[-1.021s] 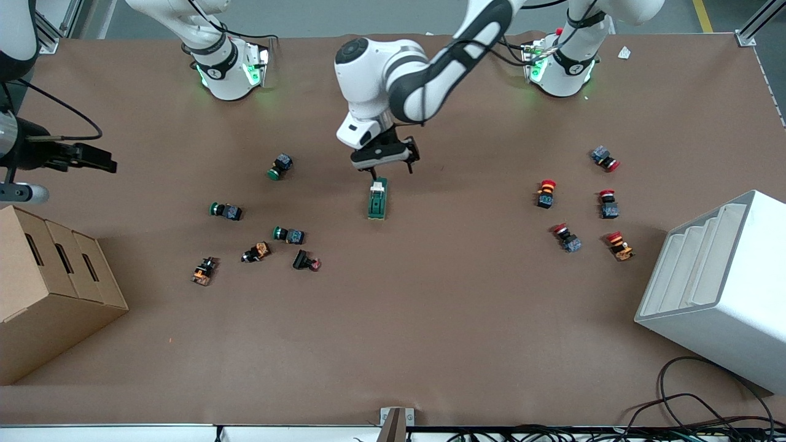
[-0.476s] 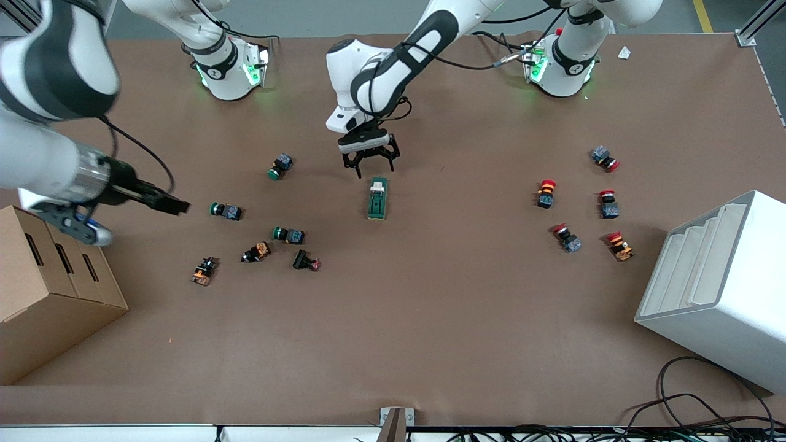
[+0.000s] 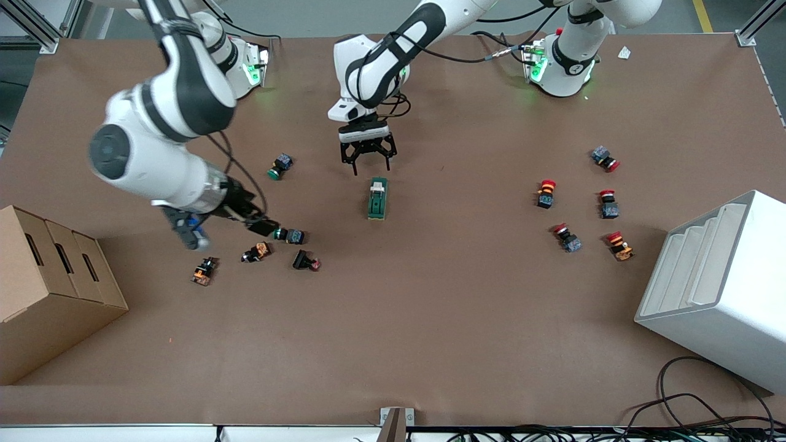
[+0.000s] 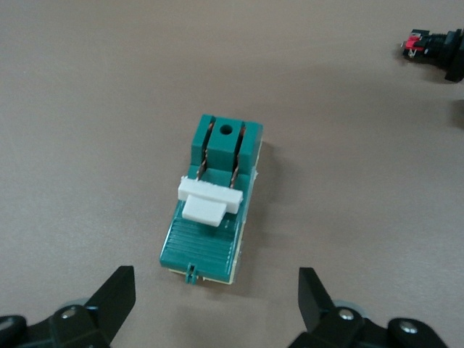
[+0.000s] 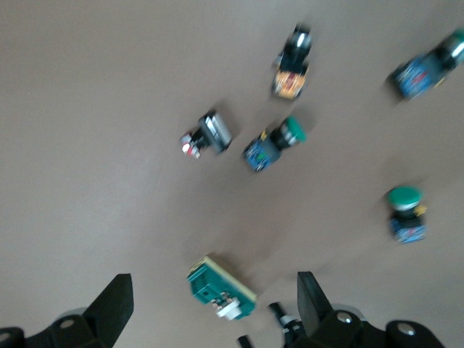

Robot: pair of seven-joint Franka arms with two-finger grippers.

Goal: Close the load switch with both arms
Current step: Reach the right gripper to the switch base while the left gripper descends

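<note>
Brown desk (image 3: 430, 319) holds the load switch (image 3: 377, 198). Left tool (image 3: 367, 161) hangs wide open, empty, over the desk just beside it. Right tool (image 3: 263, 228), open and empty, hangs near green buttons (image 3: 288, 235).

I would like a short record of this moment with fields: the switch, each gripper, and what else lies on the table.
load switch: dark-green rectangular block with a white lever, lying mid-table, untouched
left gripper: black two-finger claw, open, over the table just by the switch's end toward the robot bases
right gripper: black claw, open, over the green-capped push-buttons toward the right arm's end
other parts: red-capped push-buttons toward the left arm's end
containers: cardboard box; white bin
</note>
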